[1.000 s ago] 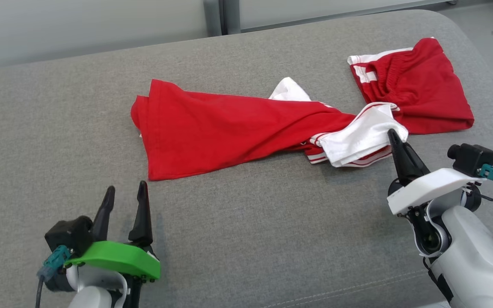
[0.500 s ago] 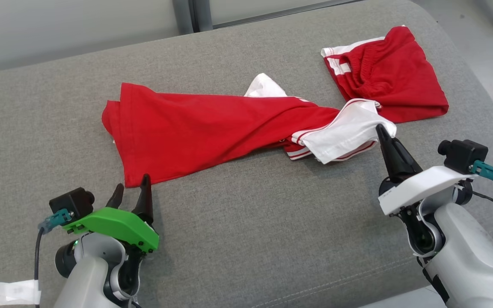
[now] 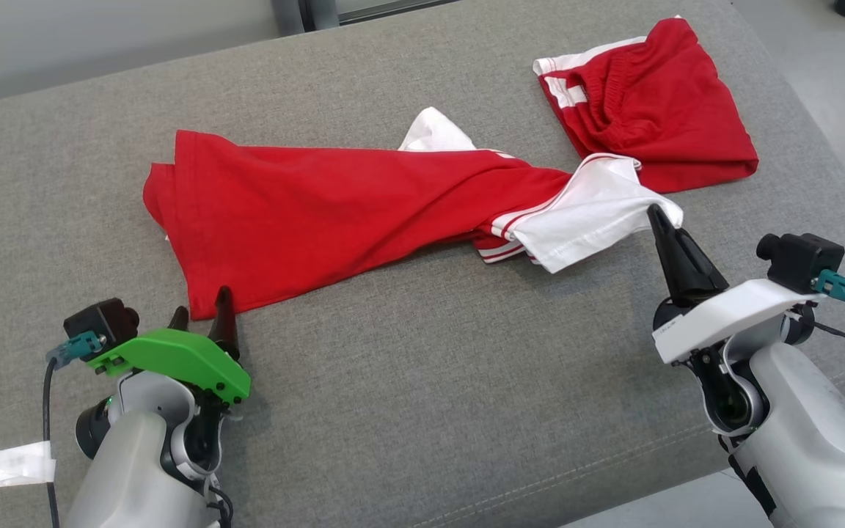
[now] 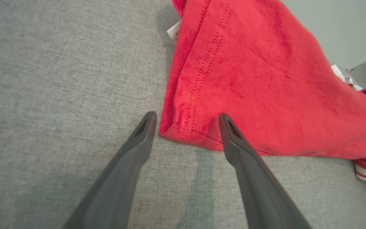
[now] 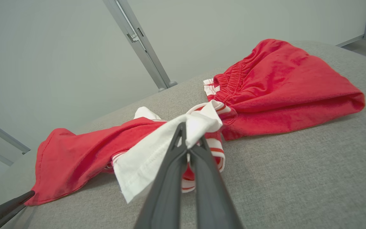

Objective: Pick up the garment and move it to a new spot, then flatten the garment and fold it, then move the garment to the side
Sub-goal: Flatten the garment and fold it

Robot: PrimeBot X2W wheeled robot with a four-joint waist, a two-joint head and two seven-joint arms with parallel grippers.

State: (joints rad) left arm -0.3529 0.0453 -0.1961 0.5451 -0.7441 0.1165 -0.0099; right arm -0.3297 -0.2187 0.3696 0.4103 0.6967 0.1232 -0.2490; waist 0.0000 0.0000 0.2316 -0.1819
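From the head: shows a red T-shirt stretched crosswise and twisted on a grey upholstered seat, red body toward the left, white sleeve bunched toward the right. Places red shorts at the far right, touching the sleeve end, close to the seat's rounded right edge. Leaves bare fabric all along the near side, up to the front seam. Finds the left gripper spread wide at the shirt's near left corner, and the right gripper pinched together at the sleeve's edge.

From the left wrist: sets the left gripper, released and holding nothing, astride the stitched hem corner of the T-shirt, one finger over cloth, the other just off its edge over bare seat.

From the right wrist: shows the right gripper clamped on a fold of the white sleeve, shorts just behind, open seat to the right, wall beyond the far edge.
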